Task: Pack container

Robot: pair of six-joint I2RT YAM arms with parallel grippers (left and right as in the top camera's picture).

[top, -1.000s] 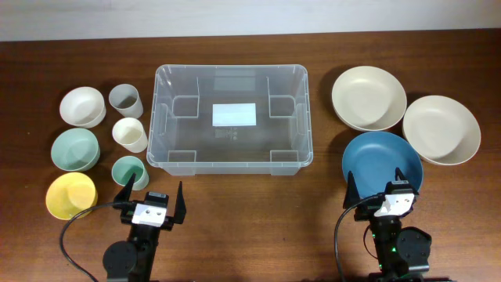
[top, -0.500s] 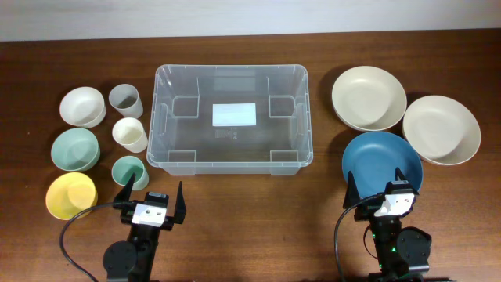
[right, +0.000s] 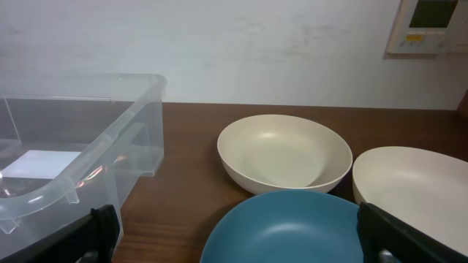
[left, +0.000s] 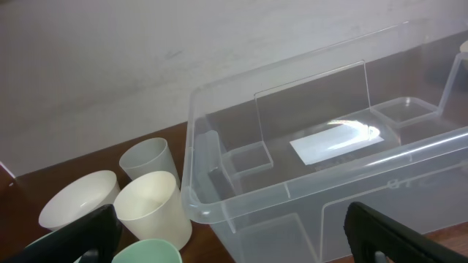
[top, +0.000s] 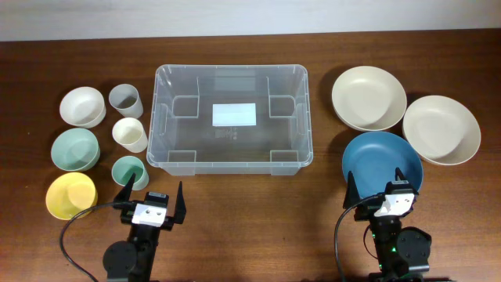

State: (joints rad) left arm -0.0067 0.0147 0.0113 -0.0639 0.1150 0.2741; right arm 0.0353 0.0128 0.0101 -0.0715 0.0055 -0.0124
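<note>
Container (top: 188, 133) sits mid-bench (top: 250, 219), a bit toward the far side. It's clear plastic with a white label (top: 234, 115) on its base.

Left of it there are 3 bowls in a column: white bowl (top: 82, 106) far, pale green bowl (top: 75, 149) in the middle, yellow bowl (top: 70, 195) near. Between those and the container are 3 cups: grey cup (top: 125, 100), cream cup (top: 130, 134), green cup (top: 129, 171).

Right side has a cream bowl (top: 369, 97), a second cream bowl (top: 441, 129) further right, and a blue bowl (top: 382, 163) nearer.

Left end effector (top: 154, 186) is at the near edge by the green cup, fingers spread wide, holding nothing. Right end effector (top: 383, 188) is the same, wide apart and empty, over the near rim of the blue bowl. Can't tell if it touches.
</note>
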